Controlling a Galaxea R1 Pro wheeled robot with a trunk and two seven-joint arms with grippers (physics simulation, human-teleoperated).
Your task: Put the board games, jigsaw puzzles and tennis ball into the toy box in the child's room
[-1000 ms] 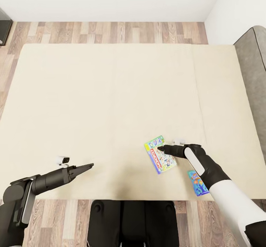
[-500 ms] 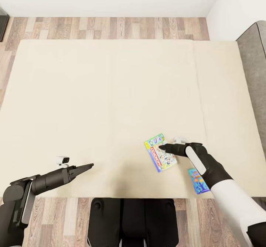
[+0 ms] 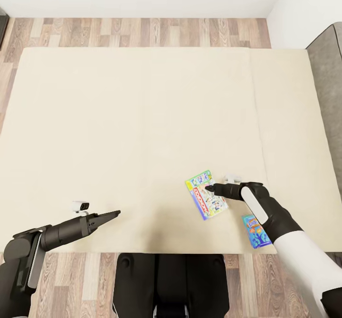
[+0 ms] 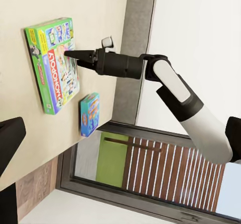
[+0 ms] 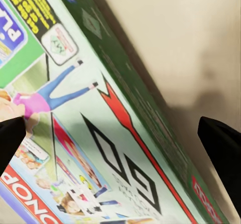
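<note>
Bed (image 3: pixel 133 118): Monopoly box (image 3: pixel 205 200), smaller box (image 3: pixel 256 231) near.

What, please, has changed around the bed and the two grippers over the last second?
The head camera shifted, sliding the whole bed up the picture. The right gripper stays over the green board game, nothing grasped; the blue board game and left gripper look unmoved.

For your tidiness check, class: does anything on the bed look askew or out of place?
Slightly. The Monopoly box lies skewed to the bed's edges, and the smaller blue game box sits near the bed's front edge. Neither looks damaged.
</note>
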